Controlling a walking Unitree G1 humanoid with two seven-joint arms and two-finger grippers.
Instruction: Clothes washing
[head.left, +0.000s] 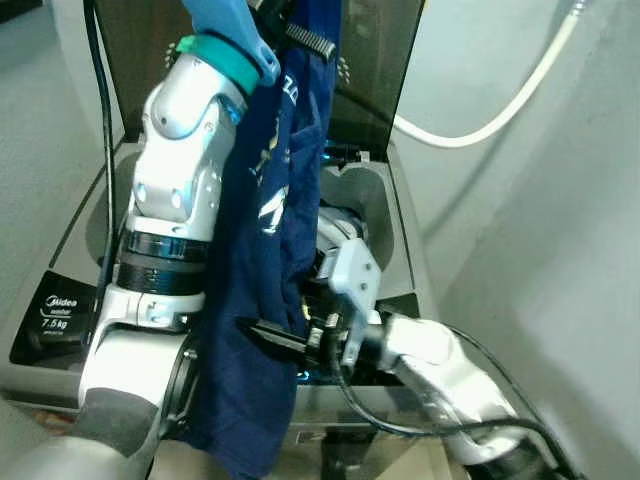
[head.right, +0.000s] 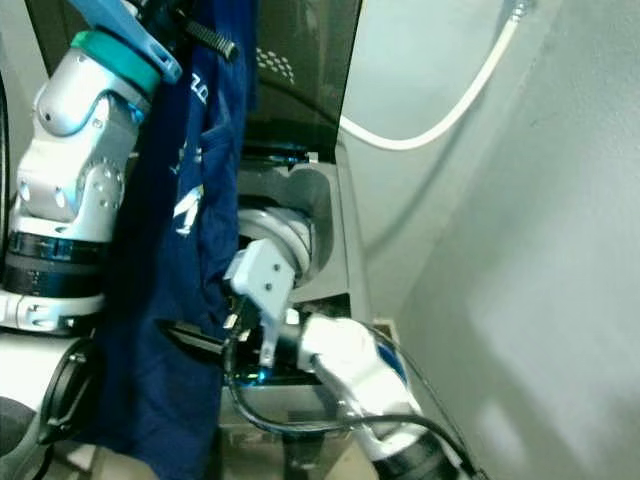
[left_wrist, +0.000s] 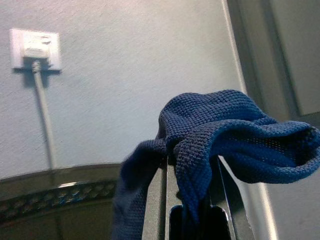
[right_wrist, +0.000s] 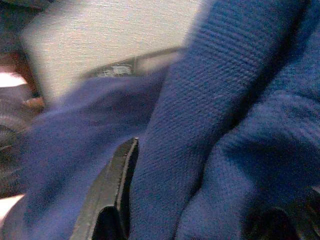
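A navy blue garment (head.left: 270, 250) with pale print hangs full length over the front of a top-loading washing machine (head.left: 400, 230). High above the machine, my left gripper (left_wrist: 172, 165) is shut on the garment's top edge, and the cloth (left_wrist: 235, 135) folds over its fingertips. Lower down, my right gripper (head.left: 262, 335) pushes sideways into the hanging cloth. Its fingers (right_wrist: 112, 195) stand apart, so it is open, with blue fabric (right_wrist: 220, 125) bunched between them. The drum opening (head.left: 352, 205) lies behind the garment and is partly hidden.
The machine's dark lid (head.left: 370, 60) stands upright at the back. A Midea label (head.left: 55, 310) marks the near left corner. A white hose (head.left: 500, 115) curves along the pale wall (head.left: 560, 250) to the right. A wall socket (left_wrist: 34, 49) with a cord is on the wall.
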